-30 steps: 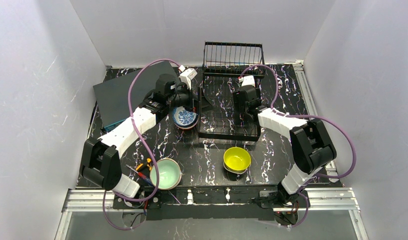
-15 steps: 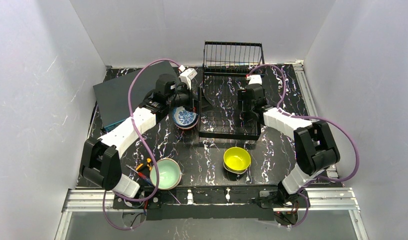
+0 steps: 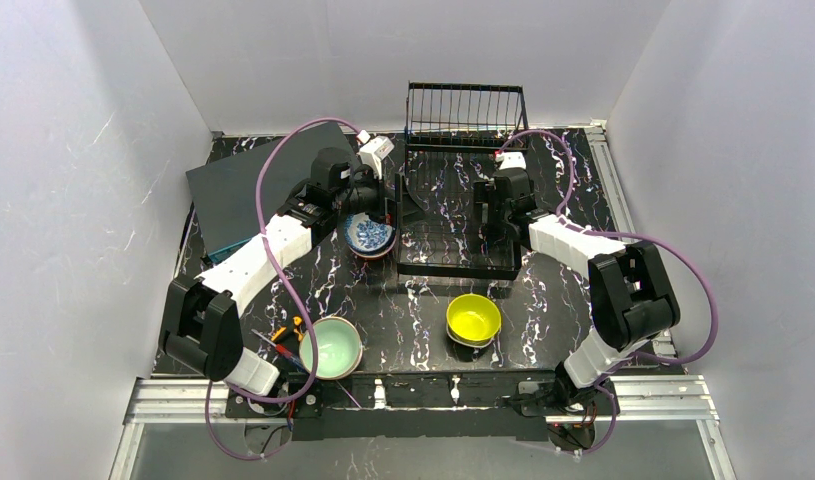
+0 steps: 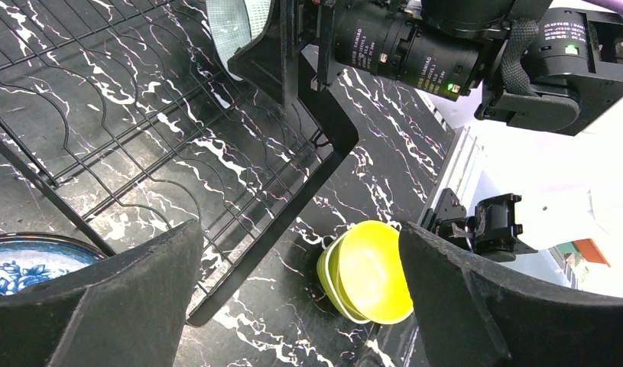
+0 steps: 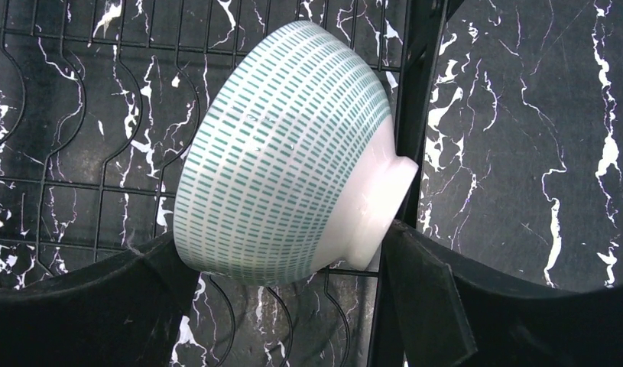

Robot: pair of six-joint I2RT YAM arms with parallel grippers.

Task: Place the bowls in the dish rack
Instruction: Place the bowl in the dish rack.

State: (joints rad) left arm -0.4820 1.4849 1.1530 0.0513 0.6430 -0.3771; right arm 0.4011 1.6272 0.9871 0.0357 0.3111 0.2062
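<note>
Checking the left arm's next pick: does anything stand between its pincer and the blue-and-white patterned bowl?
Nothing visible does. The open left pincer hangs right by the blue-and-white patterned round bowl, which sits beside the black wire dish rack.

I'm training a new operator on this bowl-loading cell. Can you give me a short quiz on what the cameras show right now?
1. True or false: the yellow bowl sits inside the dish rack.
2. Fill in: the teal-dashed white bowl lies on its ___ in the rack.
3. Which bowl is nearest the left gripper? A yellow, B blue-and-white patterned, C teal-dashed white.
Key: 1 false; 2 side; 3 B.
</note>
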